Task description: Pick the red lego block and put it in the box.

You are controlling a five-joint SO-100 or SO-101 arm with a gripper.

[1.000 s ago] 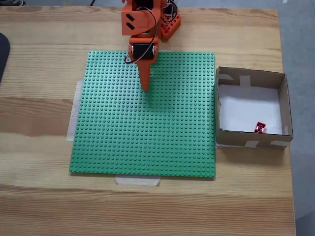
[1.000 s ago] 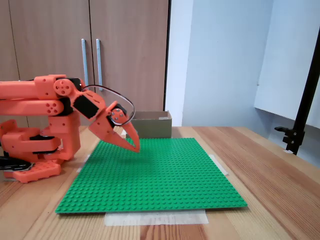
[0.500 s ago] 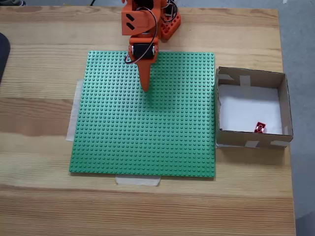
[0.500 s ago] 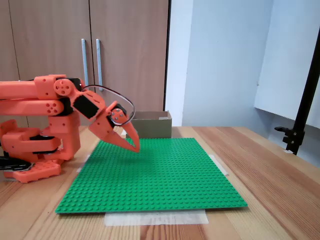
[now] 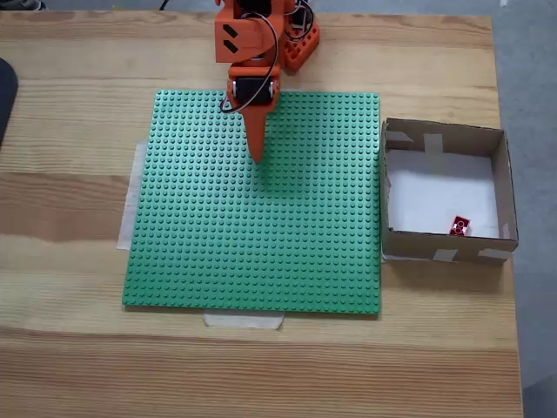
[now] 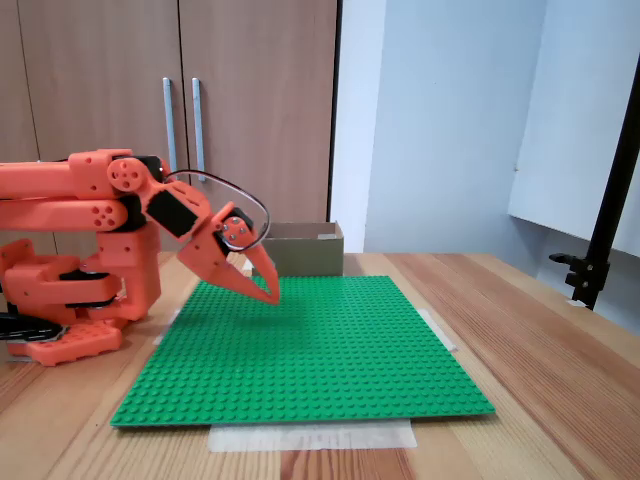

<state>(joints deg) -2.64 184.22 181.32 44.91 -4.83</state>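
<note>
The red lego block [image 5: 459,226] is seen inside the cardboard box [image 5: 505,187]; the gripper [image 5: 257,158], jaws closed and empty, is held over the green baseplate [image 5: 261,244].

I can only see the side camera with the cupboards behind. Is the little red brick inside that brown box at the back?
Observer: Yes. From above, the small red studded lego block lies on the white floor of the square brown cardboard box, near its lower wall.
Operator: Is the orange claw holding anything?
Observer: No. The orange two-finger gripper is shut and empty over the green studded baseplate.
Operator: Is the box touching the green plate?
Observer: It sits right against the plate's right edge.
</note>
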